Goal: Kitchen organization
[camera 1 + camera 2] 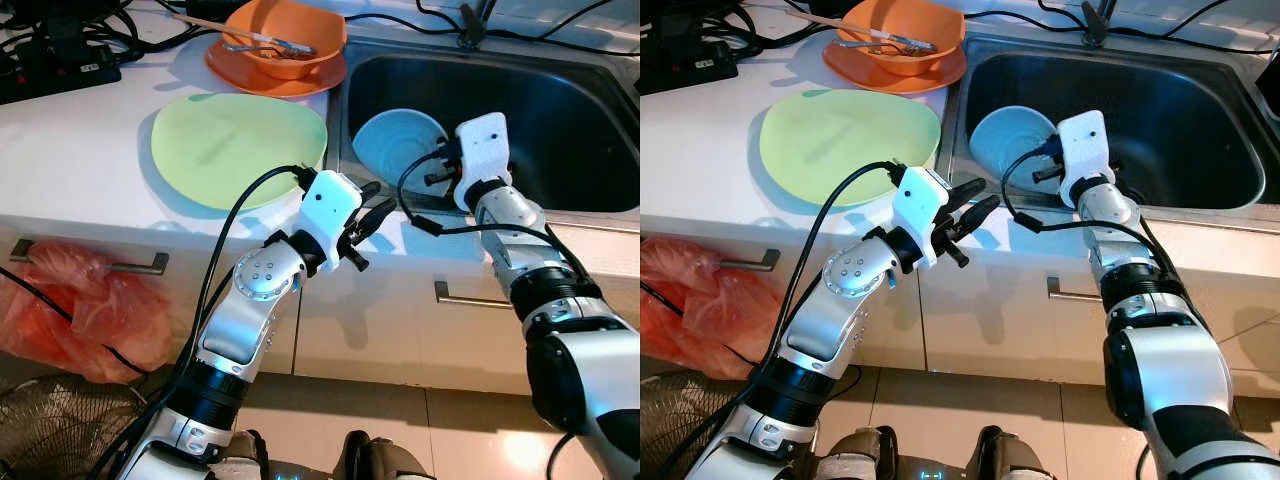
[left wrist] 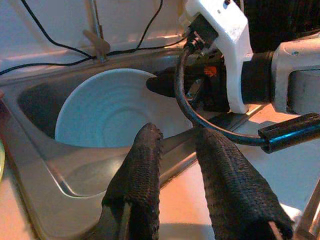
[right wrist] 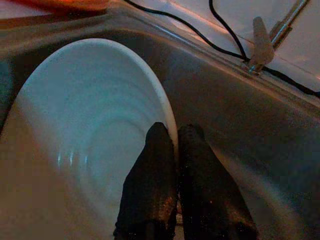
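A light blue bowl stands tilted on edge in the left part of the steel sink. My right gripper reaches into the sink and is shut on the bowl's rim, one finger on each side of it. My left gripper hovers over the counter's front edge, just left of the sink, pointing toward the bowl. Its fingers are open with nothing between them. A pale green plate lies flat on the white counter to the left of the sink.
An orange bowl holding cutlery sits on an orange plate behind the green plate. A black power strip and cables lie at the back left. The faucet stands behind the sink. A red plastic bag hangs below the counter.
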You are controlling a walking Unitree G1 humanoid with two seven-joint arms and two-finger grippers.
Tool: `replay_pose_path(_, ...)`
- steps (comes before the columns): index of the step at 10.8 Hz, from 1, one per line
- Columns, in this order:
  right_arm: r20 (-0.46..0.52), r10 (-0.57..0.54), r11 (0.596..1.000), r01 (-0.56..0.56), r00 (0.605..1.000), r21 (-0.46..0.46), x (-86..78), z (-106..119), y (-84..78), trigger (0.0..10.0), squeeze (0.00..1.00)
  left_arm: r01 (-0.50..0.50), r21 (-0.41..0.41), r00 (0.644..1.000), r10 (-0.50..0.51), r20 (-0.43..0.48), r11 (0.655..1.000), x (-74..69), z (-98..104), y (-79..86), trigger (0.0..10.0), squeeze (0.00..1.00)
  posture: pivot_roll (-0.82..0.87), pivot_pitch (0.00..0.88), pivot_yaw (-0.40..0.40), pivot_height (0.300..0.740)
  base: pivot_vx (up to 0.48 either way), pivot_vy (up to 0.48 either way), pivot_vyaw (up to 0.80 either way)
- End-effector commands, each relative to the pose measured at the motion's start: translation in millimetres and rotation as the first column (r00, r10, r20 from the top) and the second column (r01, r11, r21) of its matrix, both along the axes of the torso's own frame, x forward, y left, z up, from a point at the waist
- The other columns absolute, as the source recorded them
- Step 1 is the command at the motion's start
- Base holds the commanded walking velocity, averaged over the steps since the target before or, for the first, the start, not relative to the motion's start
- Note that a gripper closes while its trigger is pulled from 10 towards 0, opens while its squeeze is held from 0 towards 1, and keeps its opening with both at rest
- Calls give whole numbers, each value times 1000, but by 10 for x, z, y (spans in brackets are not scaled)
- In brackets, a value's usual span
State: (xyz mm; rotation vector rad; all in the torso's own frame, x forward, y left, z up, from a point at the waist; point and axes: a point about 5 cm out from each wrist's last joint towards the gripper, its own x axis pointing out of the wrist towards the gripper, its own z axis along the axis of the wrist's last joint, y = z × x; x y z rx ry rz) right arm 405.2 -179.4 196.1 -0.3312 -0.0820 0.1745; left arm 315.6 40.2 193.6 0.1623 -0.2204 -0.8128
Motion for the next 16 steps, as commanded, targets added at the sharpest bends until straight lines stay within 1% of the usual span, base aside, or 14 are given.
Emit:
replay_pose_path(1, -68, 26, 999, -28, 997, -27, -15, -113, 1, 10000, 0, 26, 8, 1000, -26, 2, 1000, -36, 9, -45, 10000, 0, 197, 177, -69, 740, 0, 0, 0)
replay_pose_path(3, -143, 89, 990, -103, 986, -99, -39, -230, 61, 10000, 0, 27, 9, 1000, -27, 1, 1000, -39, 9, -49, 10000, 0, 204, 179, -73, 740, 0, 0, 0)
replay_pose_path(4, -160, 99, 987, -117, 982, -108, -45, -258, 79, 10000, 0, 25, 8, 1000, -25, 0, 1000, -38, 8, -45, 10000, 0, 203, 178, -73, 740, 0, 0, 0)
replay_pose_path(5, -172, 105, 984, -127, 979, -125, -49, -278, 93, 10000, 0, 23, 9, 1000, -23, 0, 1000, -37, 6, -39, 10000, 0, 204, 179, -74, 740, 0, 0, 0)
replay_pose_path(8, -171, 124, 981, -146, 978, -128, -46, -260, 107, 10000, 0, 23, 10, 1000, -23, -3, 1000, -46, 2, -42, 10000, 0, 206, 181, -74, 740, 0, 0, 0)
replay_pose_path(9, -173, 123, 981, -145, 977, -125, -45, -263, 108, 10000, 612, 23, 12, 1000, -23, -5, 1000, -47, -3, -36, 10000, 0, 206, 181, -74, 740, 0, 0, 0)
replay_pose_path(10, -175, 117, 981, -141, 978, -130, -46, -272, 108, 10000, 1000, 25, 15, 1000, -25, -8, 1000, -48, -7, -33, 10000, 0, 206, 182, -73, 740, 0, 0, 0)
replay_pose_path(11, -180, 117, 980, -143, 977, -136, -50, -287, 113, 10000, 0, 26, 18, 1000, -26, -11, 999, -50, -12, -33, 10000, 0, 207, 183, -73, 740, 0, 0, 0)
replay_pose_path(14, -180, 126, 979, -151, 976, -136, -55, -300, 136, 10000, 0, 25, 21, 1000, -24, -11, 999, -53, -15, -26, 10000, 0, 210, 184, -70, 740, 0, 0, 0)
replay_pose_path(16, -153, 99, 986, -117, 983, -116, -43, -261, 110, 10000, 0, 18, 21, 1000, -18, -9, 1000, -46, -8, -22, 10000, 0, 212, 184, -71, 740, 0, 0, 0)
